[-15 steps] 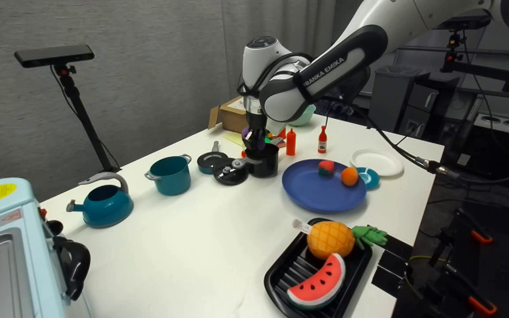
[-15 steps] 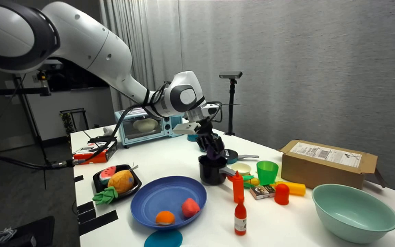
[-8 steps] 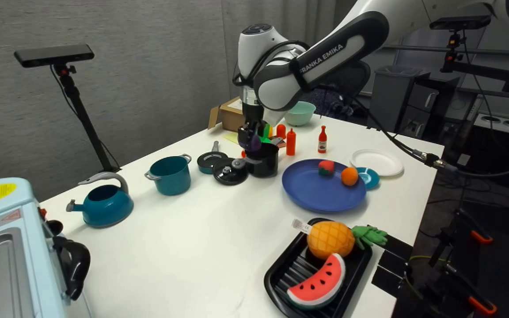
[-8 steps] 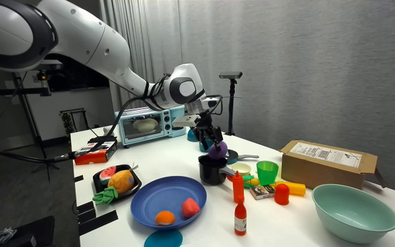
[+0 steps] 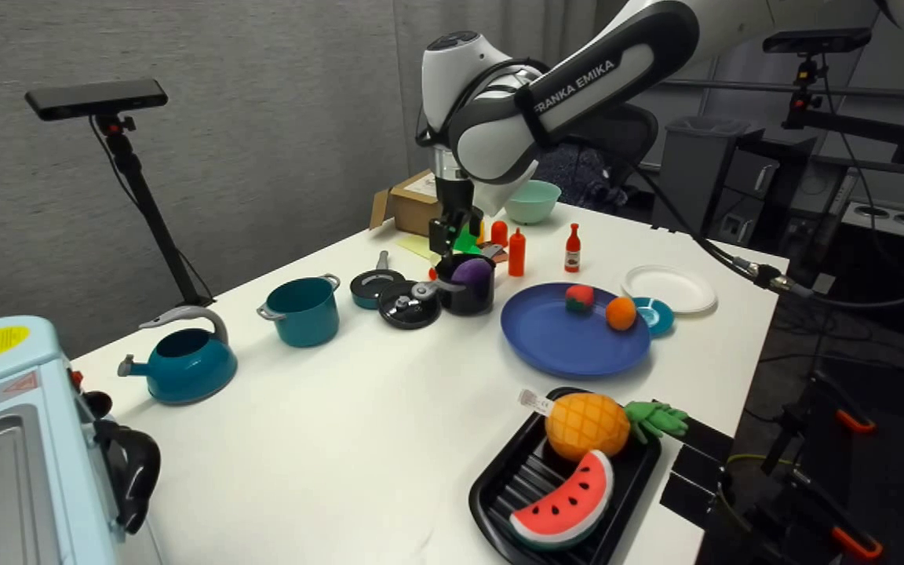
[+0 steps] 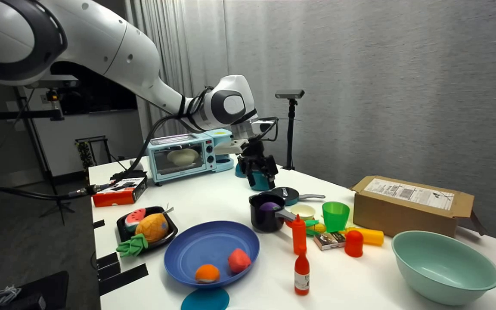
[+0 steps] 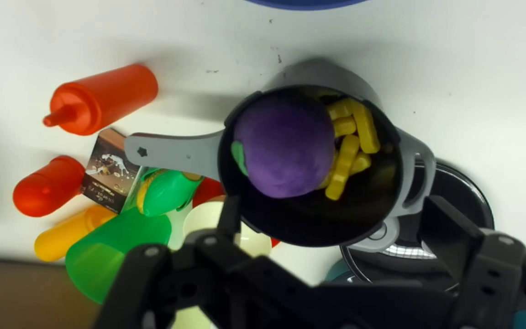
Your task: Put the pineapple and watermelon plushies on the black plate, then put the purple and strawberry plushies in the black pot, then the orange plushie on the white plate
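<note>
I have the gripper (image 7: 334,210) spread wide, up near the black pot (image 7: 318,224). The purple plushie (image 7: 286,144) sits in the pot beside some yellow sticks (image 7: 346,160). Crowding the spot, a red bottle (image 7: 107,97), a cream bowl (image 6: 303,210) and a black lid (image 5: 413,315) sit close to the pot, with a green cup (image 6: 335,217) near the bowl. The strawberry plushie (image 5: 579,297) and orange plushie (image 5: 621,313) lie on the blue plate (image 5: 562,339).

The black pot (image 7: 304,226) is partly blocked by the purple plushie (image 7: 286,141) and yellow sticks (image 7: 343,167); room is left toward its lower rim in the wrist view. The handle side is crowded by a red squeeze bottle (image 7: 103,98) and green cup (image 7: 114,253), the opposite side by a lid (image 5: 410,314). Between kettle (image 5: 189,373) and black tray (image 5: 515,490), a wide passage is left over bare worktop (image 5: 326,439).
</note>
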`<state>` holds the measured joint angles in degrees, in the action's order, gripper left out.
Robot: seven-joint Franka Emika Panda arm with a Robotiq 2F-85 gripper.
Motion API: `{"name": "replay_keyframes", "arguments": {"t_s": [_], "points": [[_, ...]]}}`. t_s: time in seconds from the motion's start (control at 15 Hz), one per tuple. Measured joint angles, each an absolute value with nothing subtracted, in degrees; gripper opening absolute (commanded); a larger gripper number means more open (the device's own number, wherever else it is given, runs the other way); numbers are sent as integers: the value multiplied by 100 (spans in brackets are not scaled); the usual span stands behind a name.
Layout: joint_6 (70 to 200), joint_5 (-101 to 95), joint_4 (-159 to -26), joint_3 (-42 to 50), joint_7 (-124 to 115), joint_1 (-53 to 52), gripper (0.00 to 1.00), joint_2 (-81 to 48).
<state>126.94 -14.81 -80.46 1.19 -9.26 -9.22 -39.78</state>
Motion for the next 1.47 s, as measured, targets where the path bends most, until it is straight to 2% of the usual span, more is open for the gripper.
{"name": "replay_keyframes", "arguments": {"t_s": [0.4, 0.8, 1.07, 1.4, 1.47], "points": [[11314, -1130, -8123, 24, -849, -920, 100, -3562], [11043, -1110, -9162, 132, -859, -612, 100, -2954], [11616, -1109, -10113, 247, -868, -296, 100, -2839], [13176, -1095, -11072, 358, -1026, -122, 100, -2902], [13433, -1074, -11168, 359, -1050, -119, 91, -2918]]}}
